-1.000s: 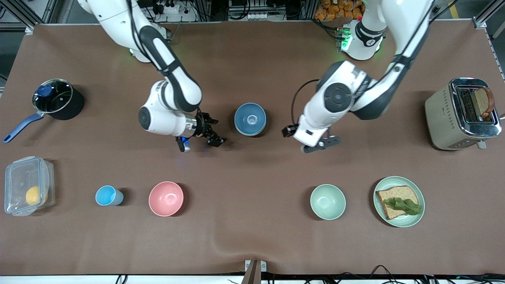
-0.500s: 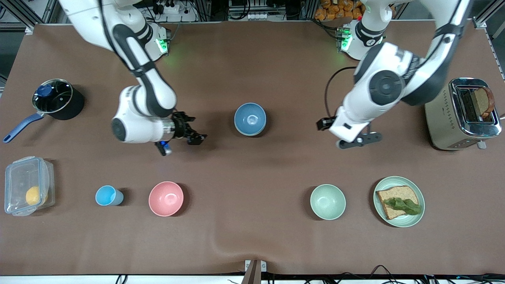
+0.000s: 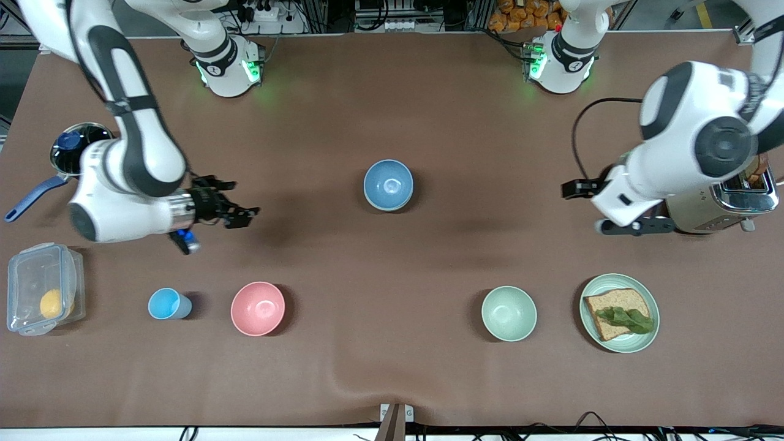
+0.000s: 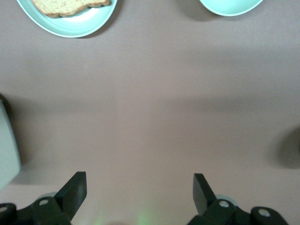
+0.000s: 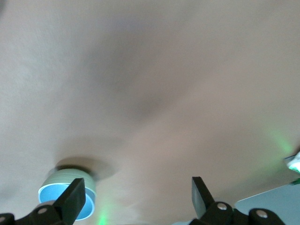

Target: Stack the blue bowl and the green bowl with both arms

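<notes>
The blue bowl (image 3: pixel 388 182) stands at the table's middle. A thin pale greenish rim (image 3: pixel 388 209) shows under its nearer edge; that is the green bowl, nested beneath it. My right gripper (image 3: pixel 237 214) is open and empty, over bare table toward the right arm's end, well apart from the bowls. In the right wrist view the gripper (image 5: pixel 136 199) has its jaws wide with nothing between them. My left gripper (image 3: pixel 637 227) is open and empty beside the toaster. In the left wrist view the gripper (image 4: pixel 139 190) has only bare table between its jaws.
A pale-green bowl (image 3: pixel 508 313) (image 4: pixel 229 5) and a green plate (image 3: pixel 649 334) (image 4: pixel 70 26) with bread stand nearer the front camera. A pink bowl (image 3: pixel 257 308), light-blue cup (image 3: pixel 167 304) (image 5: pixel 65 180), clear box (image 3: pixel 43 288), pot (image 3: pixel 92 153) and toaster (image 3: pixel 704 184) are also on the table.
Both arms have swung away from the stacked bowls: the right gripper toward the right arm's end, the left gripper toward the toaster. The bowls have not moved.
</notes>
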Motion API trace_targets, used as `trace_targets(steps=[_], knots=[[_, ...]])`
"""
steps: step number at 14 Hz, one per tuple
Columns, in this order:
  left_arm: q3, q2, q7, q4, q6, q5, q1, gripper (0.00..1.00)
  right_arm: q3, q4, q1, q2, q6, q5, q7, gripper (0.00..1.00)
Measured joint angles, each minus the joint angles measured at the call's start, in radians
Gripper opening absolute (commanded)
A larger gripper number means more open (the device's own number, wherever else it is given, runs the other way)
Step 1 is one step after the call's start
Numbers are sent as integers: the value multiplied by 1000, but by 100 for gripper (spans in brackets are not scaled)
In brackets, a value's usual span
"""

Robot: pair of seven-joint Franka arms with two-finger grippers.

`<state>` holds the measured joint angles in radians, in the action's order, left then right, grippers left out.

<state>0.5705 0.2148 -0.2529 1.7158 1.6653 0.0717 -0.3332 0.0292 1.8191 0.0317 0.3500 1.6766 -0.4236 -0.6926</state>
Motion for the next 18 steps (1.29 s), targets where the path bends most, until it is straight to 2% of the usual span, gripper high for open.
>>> trace_targets(steps=[3,8,10,13,15,18], knots=[[0,0,42,-19,-24,0,-39,100,12,-79,-63,-3,-62,68,76,100],[1,-7,59,-38,-29,0,-57,100,46,-152,-79,-42,-71,140,137,100],[2,-24,58,-38,-41,0,-59,100,58,-194,-79,-97,-99,195,293,100],[-2,-65,54,-36,-66,-4,-51,100,27,-217,-95,-182,-120,223,498,100],[-60,-99,53,-32,-71,-19,-8,100,10,-235,-114,-223,-122,225,535,100],[-173,-150,57,-35,-71,-29,78,100,22,-243,-111,-299,-115,230,541,100]])
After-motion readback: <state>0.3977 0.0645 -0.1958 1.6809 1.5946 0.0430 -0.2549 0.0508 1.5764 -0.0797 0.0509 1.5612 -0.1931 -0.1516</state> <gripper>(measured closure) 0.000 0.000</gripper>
